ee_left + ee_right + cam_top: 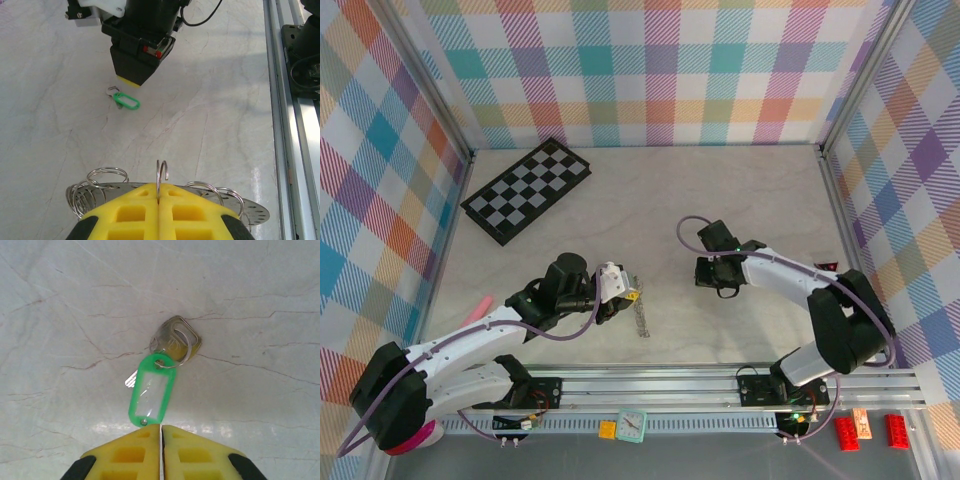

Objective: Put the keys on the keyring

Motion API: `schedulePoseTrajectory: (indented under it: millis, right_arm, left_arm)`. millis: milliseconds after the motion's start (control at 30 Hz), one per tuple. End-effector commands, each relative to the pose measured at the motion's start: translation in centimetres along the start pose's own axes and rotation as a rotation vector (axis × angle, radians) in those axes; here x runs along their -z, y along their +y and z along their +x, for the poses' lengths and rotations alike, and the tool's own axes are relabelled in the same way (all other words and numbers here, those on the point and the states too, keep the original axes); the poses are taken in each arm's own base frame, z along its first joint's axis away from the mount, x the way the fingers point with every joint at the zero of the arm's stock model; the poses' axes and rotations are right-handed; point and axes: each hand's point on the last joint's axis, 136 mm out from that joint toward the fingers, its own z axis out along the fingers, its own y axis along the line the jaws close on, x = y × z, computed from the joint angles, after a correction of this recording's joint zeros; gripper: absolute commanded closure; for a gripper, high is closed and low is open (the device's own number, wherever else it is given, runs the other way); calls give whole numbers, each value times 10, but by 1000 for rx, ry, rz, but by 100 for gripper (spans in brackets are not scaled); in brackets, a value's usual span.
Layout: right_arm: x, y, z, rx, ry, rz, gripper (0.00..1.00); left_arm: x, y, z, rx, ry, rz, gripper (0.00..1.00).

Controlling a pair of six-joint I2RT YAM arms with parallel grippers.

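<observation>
Keyring (95,189) pinched in left tool (158,194); right tool (161,430) hangs over keys (169,340).

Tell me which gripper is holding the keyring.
The left gripper: its yellow fingers pinch a wire loop of the keyring. The right gripper is at the keys on the table.

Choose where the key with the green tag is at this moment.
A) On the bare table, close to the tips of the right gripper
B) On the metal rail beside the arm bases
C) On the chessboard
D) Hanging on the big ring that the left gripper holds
A: the key and its green tag lie flat on the table, just past the tips of the right gripper.
</observation>
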Motion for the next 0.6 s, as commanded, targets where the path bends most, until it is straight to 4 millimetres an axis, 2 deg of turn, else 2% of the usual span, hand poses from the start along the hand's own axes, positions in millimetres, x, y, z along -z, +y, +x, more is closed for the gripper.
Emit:
schedulePoseTrajectory:
  millis: [0,67,200,300,433,567]
  right_arm:
    - [2,-4,8,18,31,3,80]
    - [0,-8,5,8,17,30,61]
    - [-7,-8,-6,-8,10,62,54]
    - [-15,-8,-14,-27,-7,82,43]
    - [-29,-3,-16,-40,15,80,43]
    - [-40,-1,-13,-32,38,76,50]
  left_arm:
    - [1,4,-22,-22,-61,-14,100]
    - [2,4,-21,-20,-57,-14,100]
    - [2,4,-21,-26,-69,-18,100]
    - [1,4,-22,-25,-68,-18,100]
    - [2,4,-23,-18,-71,-18,100]
    - [4,4,-23,-14,-80,-28,100]
